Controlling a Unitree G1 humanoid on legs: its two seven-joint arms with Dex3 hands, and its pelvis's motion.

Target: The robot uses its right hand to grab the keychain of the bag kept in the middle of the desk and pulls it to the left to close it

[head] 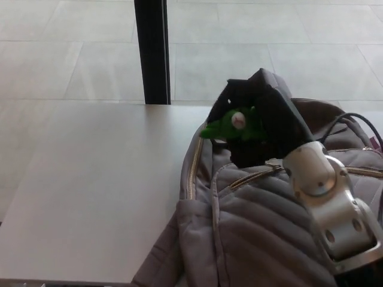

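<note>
Now, your right hand (266,116) has its fingers (234,92) clamped on the green keychain (230,127); the bag (257,227) zip (192,167) turns downward just left.

— What colour is the bag (257,236)?
— Greyish mauve, chevron-quilted below the black right hand (264,118), with gold zips (192,170).
— And the keychain (232,127)?
— Bright green with a white spot, at the hand's left. The tabletop (90,191) is pale grey.

The bag (251,233), a grey-lilac quilted backpack with chevron stitching and gold zips, lies front-up on the right part of the bench (90,191). Its keychain (234,124), a small green plush figure, sits at the bag's upper left edge, gripped by the right hand (266,113).
</note>
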